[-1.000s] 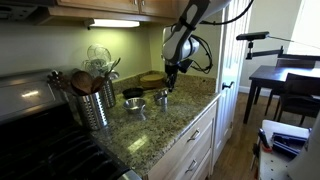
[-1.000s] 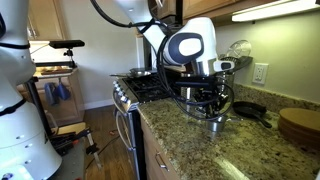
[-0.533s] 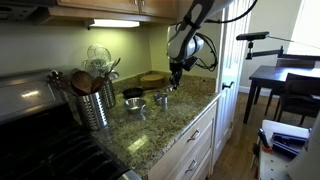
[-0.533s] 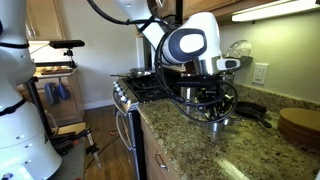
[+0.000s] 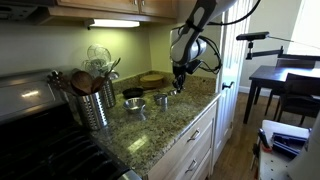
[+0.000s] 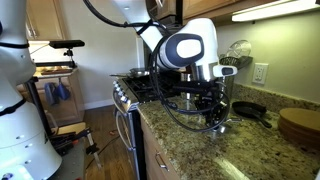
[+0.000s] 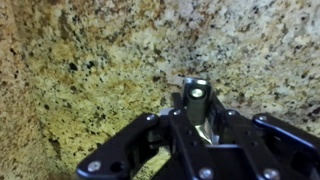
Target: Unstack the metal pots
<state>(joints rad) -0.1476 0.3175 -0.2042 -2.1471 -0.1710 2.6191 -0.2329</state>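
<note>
Metal pots (image 5: pixel 136 104) on counter (image 5: pixel 160 126), right of spoon canister (image 5: pixel 98 106), before wooden board (image 5: pixel 152 77).

Counter top (image 7: pixel 100 60): speckled stone, brown & tan, smooth w/ a bit of shine. Metal pots (image 5: pixel 135 104): silver steel, v. shiny. Ribbed can (image 5: pixel 97 106): shiny steel too, w/ wood spoons (image 5: pixel 82 82) in it. Whisk (image 5: pixel 98 55): thin wire. Round board (image 6: pixel 297 124): pale wood, matt. Gripper (image 7: pixel 195 100): black, dull, w/ small silver screws.

Granite counter (image 5: pixel 170 128): bare along the front edge. Obstacles: spoon canister (image 5: pixel 96 103) on the stove side; metal pots (image 5: pixel 136 104) mid-counter; wooden board (image 5: pixel 152 78) by the back wall.
</note>
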